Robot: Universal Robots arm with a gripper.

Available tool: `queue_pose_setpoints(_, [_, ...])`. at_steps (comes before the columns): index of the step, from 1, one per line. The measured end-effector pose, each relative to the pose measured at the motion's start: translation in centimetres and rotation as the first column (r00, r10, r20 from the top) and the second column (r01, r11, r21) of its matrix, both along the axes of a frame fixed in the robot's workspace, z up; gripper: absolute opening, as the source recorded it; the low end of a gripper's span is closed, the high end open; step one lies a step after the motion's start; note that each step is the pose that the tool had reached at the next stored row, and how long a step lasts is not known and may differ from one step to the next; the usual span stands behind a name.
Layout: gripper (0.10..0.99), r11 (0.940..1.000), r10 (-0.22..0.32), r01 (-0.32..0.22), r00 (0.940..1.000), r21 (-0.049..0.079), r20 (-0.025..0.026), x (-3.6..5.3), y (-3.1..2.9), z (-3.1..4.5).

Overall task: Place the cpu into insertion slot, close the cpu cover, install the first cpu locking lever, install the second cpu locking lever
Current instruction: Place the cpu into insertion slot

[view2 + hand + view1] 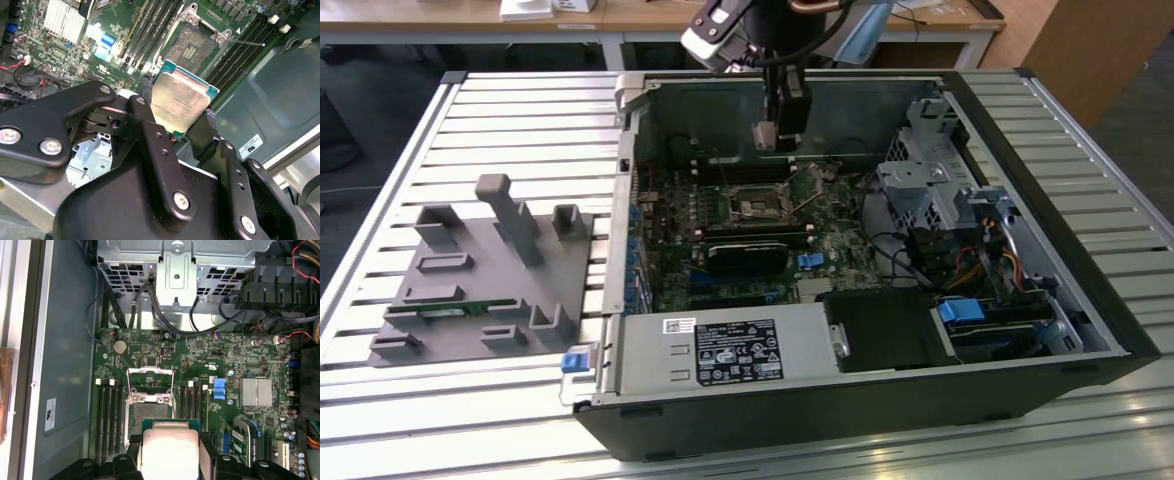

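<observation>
**Cpu held above the open socket, inside a computer case on a slatted bench**

A bench [507,130] of pale metal slats carries the whole set-up. On it lies an open computer case [1087,260] with dark walls, its green circuit board [680,215] facing up. Towards the exterior view's left, just beside the case, a grey fixture [480,280] with upright pegs and blocks rests on the slats. A boxy power supply [720,350] with a white label fills the case's near corner. Beyond the bench stand pale wooden desks [640,15], with a wooden cabinet [1107,50] at the exterior view's right and dark floor [360,100] at its left.

The arm comes down from the top of the exterior view, and the pincer [778,135] hangs inside the case above the board. In both wrist views the pincer [177,102] [170,455] is clamped on the cpu [182,97] [170,447], with a black finger [146,87] against each of two opposite edges. The chip's dull silver top faces the second wrist camera, and it is clear of the board.

The insertion slot [196,45] [150,412] lies near the cpu, bare, its dark centre showing. The cpu cover [150,371] stands swung up off the socket. A thin metal lever [245,43] juts out from the socket's side, unlatched, beside the long black memory slots [150,30].
</observation>
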State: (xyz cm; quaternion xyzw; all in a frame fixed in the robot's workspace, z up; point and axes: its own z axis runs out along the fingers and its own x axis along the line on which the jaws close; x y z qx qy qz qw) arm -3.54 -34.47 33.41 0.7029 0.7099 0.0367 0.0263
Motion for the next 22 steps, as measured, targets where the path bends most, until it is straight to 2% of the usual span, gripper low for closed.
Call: queue_pose_setpoints(22, [0.537, 1.0000, 0.000, 0.000, 1.0000, 0.000, 0.0000, -0.01, 0.00, -0.88])
